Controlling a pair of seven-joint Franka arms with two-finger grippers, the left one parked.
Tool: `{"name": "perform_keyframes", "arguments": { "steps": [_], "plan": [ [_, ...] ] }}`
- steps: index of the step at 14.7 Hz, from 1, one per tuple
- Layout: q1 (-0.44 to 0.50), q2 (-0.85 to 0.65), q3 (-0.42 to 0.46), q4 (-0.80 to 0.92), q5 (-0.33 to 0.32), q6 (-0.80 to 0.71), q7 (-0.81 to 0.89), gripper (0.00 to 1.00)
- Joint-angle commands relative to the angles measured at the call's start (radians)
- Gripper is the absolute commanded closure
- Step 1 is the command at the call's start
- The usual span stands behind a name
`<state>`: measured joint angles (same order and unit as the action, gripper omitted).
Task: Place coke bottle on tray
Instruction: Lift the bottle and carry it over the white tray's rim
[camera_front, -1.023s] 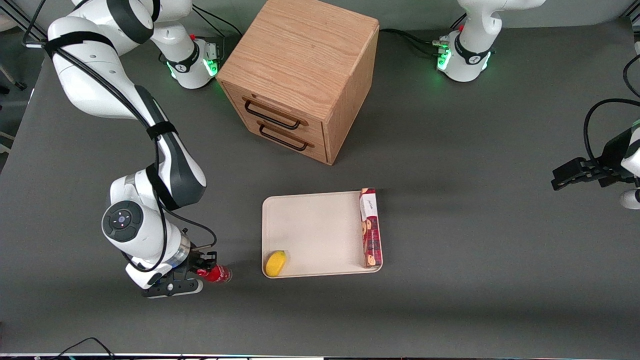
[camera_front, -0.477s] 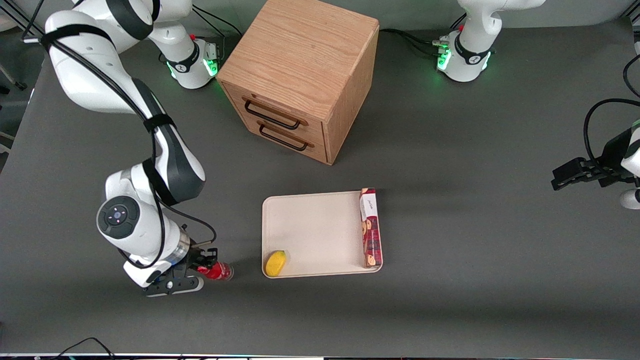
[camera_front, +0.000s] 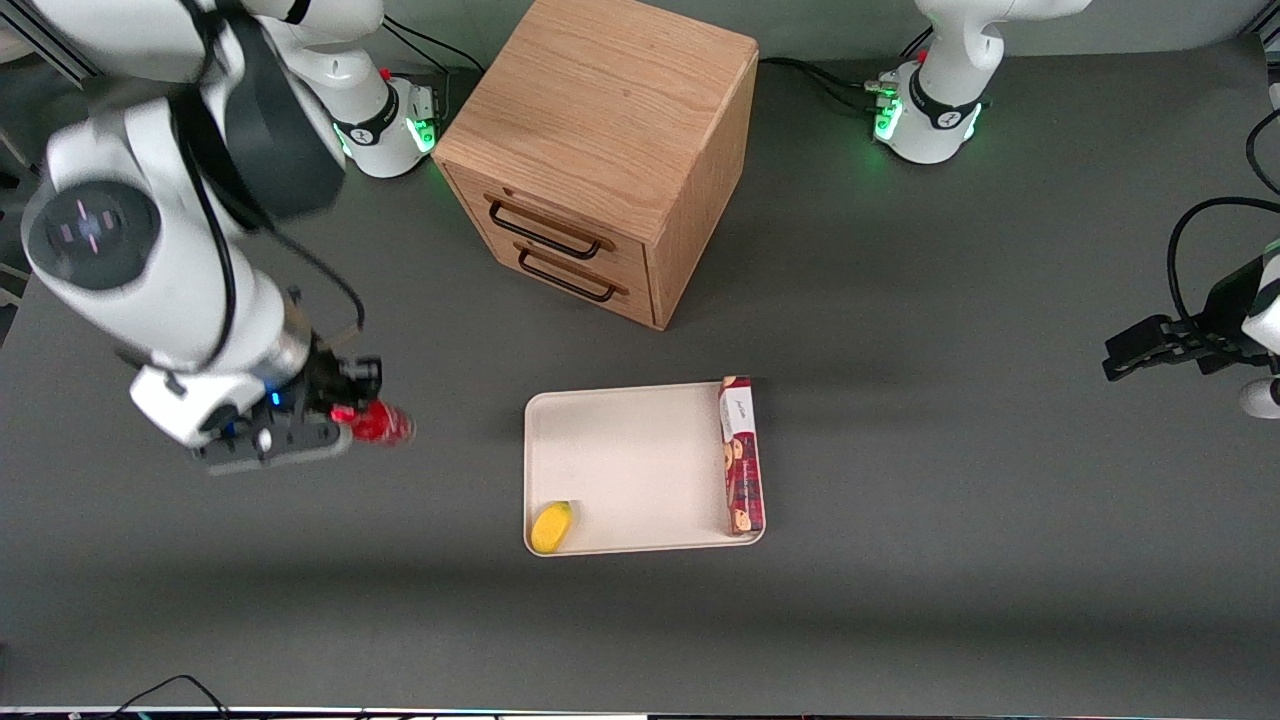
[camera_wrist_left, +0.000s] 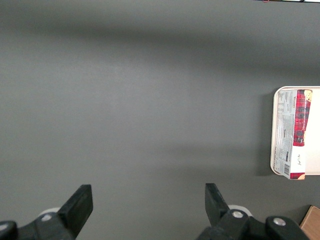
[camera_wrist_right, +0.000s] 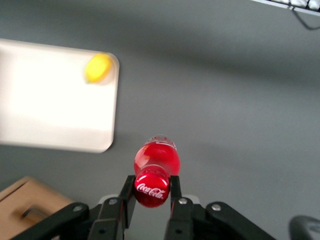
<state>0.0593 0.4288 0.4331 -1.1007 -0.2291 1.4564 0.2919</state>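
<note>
My right gripper is shut on the cap end of the coke bottle, a small red bottle held high above the table, toward the working arm's end from the tray. In the right wrist view the fingers clamp the red cap, and the coke bottle hangs down from my gripper over bare table. The cream-white tray lies flat in front of the drawer cabinet, and it shows in the right wrist view too.
A yellow fruit sits in the tray's near corner toward the working arm. A long red cookie box lies along the tray's edge toward the parked arm. The wooden drawer cabinet stands farther from the front camera.
My gripper has lifted the coke bottle off the table and carried it up and away from the front camera. The arm has risen a lot.
</note>
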Motion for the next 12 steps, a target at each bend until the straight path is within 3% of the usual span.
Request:
{"name": "perform_keyframes", "arguments": {
  "steps": [1, 3, 4, 6, 10, 12],
  "plan": [
    [-0.012, -0.093, 0.015, -0.033, 0.133, -0.045, 0.116, 0.92],
    [-0.003, -0.104, 0.05, -0.034, 0.19, -0.062, 0.273, 0.92],
    [-0.006, -0.094, 0.109, -0.036, 0.189, -0.062, 0.362, 0.92],
    [0.002, -0.059, 0.163, -0.076, 0.15, -0.03, 0.459, 0.92],
    [-0.002, -0.012, 0.167, -0.234, 0.117, 0.198, 0.506, 0.92],
    [-0.001, 0.027, 0.165, -0.28, 0.05, 0.281, 0.519, 0.92]
  ]
}}
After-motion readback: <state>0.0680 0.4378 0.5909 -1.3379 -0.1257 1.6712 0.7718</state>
